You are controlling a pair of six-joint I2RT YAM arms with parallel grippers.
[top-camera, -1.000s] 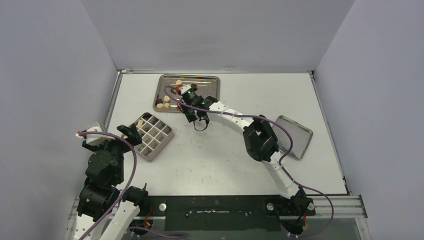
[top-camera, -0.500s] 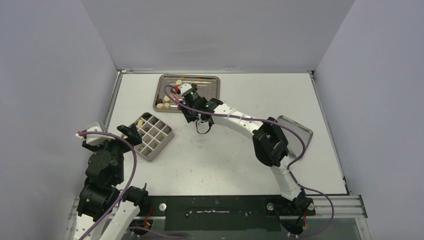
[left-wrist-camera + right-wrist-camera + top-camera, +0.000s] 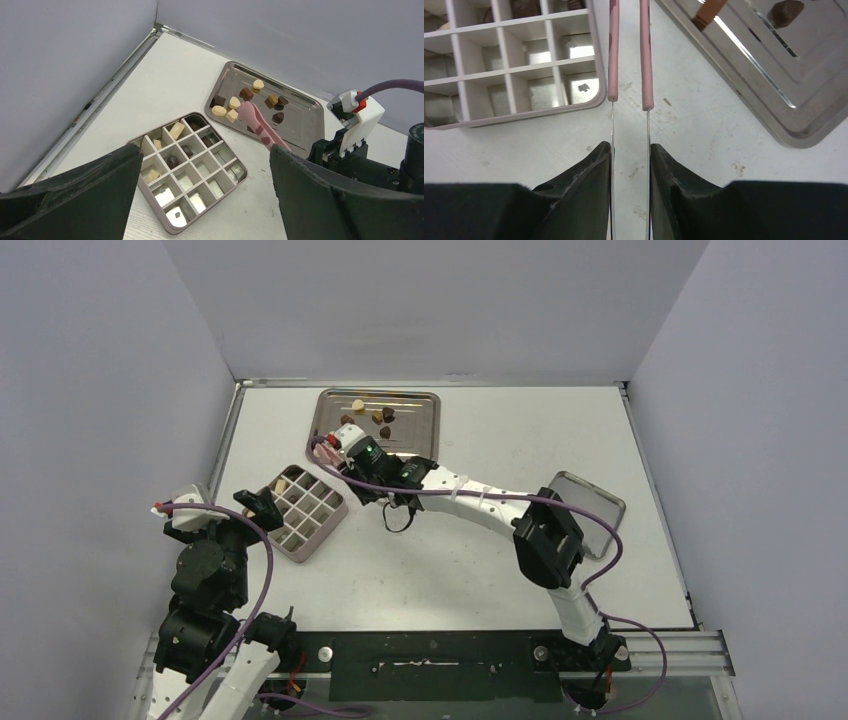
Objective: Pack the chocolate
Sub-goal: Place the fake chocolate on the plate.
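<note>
Table (image 3: 450,570): white, with grey walls on three sides.

Landmark: gridded box (image 3: 216,187), a square metal case of small compartments, sitting cornerwise on the table.

Steel tray (image 3: 415,410): just beyond the box's far-right side, not touching it.

Flat metal lid (image 3: 600,502): well to the right of the box, partly under the right arm.

Right gripper (image 3: 630,160): low over bare table just beside the box's right corner, between box and tray. Jaws are drawn in narrow, each finger pressing one steel blade of the pink tongs (image 3: 645,60). The two pink arms run close together without touching. Seen from the left wrist, the tong tips lie over the tray end nearest the box, among the chunks there. Cannot tell whether the tips grip a chunk.

Left gripper (image 3: 205,148): raised on the box's near-left side, jaws spread fully, nothing between them.

Chocolate (image 3: 234,102): about nine cream, mid-brown and dark chunks loose in the tray. Roughly seven more sit one per cell along the box's left side.
</note>
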